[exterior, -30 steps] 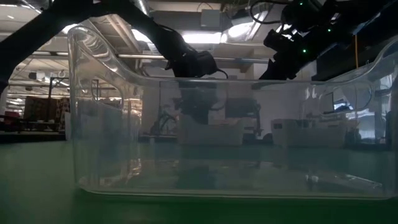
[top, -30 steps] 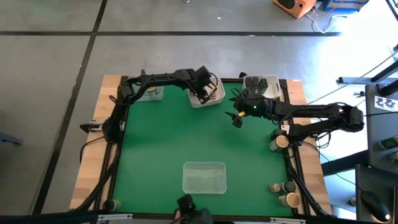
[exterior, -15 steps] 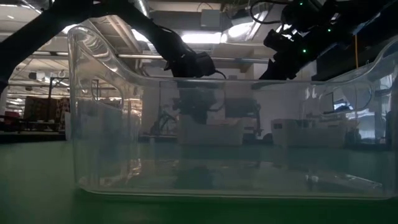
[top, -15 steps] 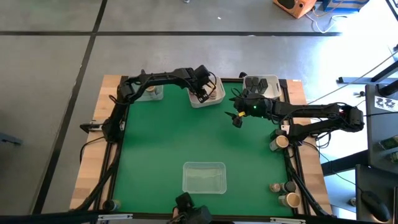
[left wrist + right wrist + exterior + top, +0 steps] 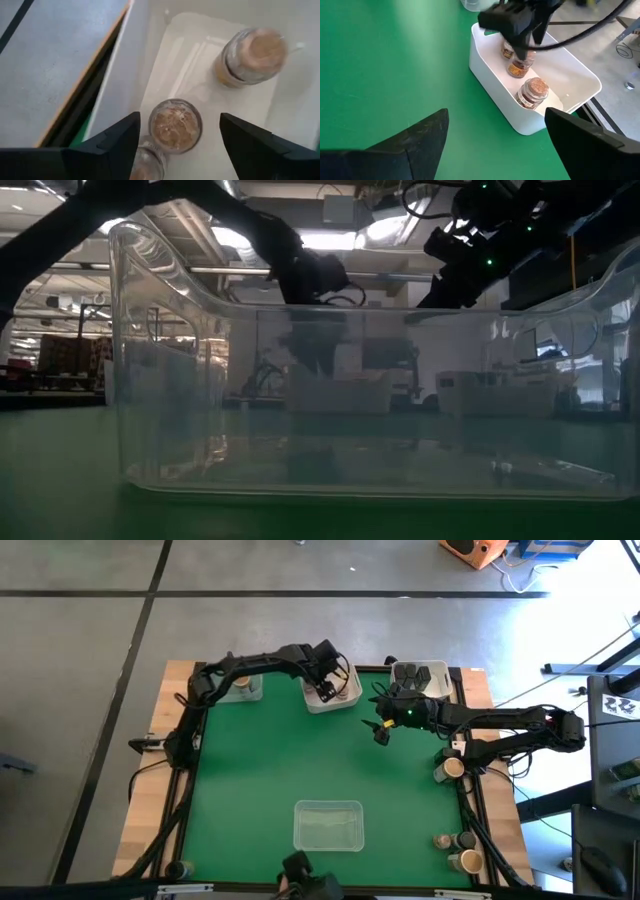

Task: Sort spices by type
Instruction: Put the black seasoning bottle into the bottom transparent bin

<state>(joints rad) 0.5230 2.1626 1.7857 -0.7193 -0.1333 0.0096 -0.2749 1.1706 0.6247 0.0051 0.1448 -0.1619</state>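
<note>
At the tabletop's far edge, the left gripper (image 5: 327, 692) hangs with fingers apart over three tan-topped jars (image 5: 522, 65) sorted in the white tray (image 5: 495, 83), the right gripper (image 5: 381, 732) waits open nearby, while several jars (image 5: 452, 852) along the right edge seem unsorted.

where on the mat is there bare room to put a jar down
Widest free patch: the green mat between the white tray under the left gripper and the clear tray at the near edge. Left of the clear tray is bare too. Crowded: the white tray, holding three jars, and the right edge with loose jars.
</note>
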